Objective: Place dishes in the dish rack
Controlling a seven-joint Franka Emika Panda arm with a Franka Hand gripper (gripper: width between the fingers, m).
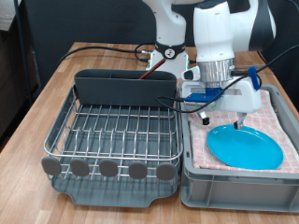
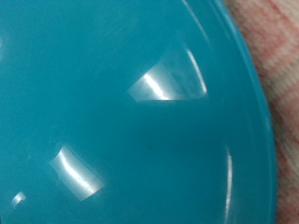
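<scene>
1. Gripper (image 1: pixel 224 112): hangs over the grey bin, at the end of the white arm, just above the far edge of the plate. Two fingers point down. One pale finger (image 1: pixel 246 116) shows on the exterior view's right, a darker one on the left near the plate's rim. They look spread apart, nothing between them.
2. Wrist view: no fingers visible. The frame is almost wholly filled by the glossy blue surface, close up, with bright glints on it.
3. Plate (image 1: pixel 245 147) (image 2: pixel 121 112): round, flat, bright blue. Lies flat on the cloth inside the bin, at the exterior view's right. Not in the rack.
4. Pink checked cloth (image 1: pixel 277 117) (image 2: pixel 276 47): lines the bin, under the plate. A corner of it shows past the plate's rim in the wrist view.
5. Grey bin (image 1: pixel 234 184): sits just beside the rack, on the exterior view's right.
6. Dish rack (image 1: pixel 117 131): silver wire grid in a dark grey tray, on the exterior view's left. Wire grid holds no dishes.
7. Utensil compartment (image 1: pixel 124 88): tall, dark grey, along the rack's far side. Contents cannot be made out.
8. Wooden table (image 1: pixel 37 103): carries both rack and bin.
9. Mug and spoon: not made out in either view.
</scene>
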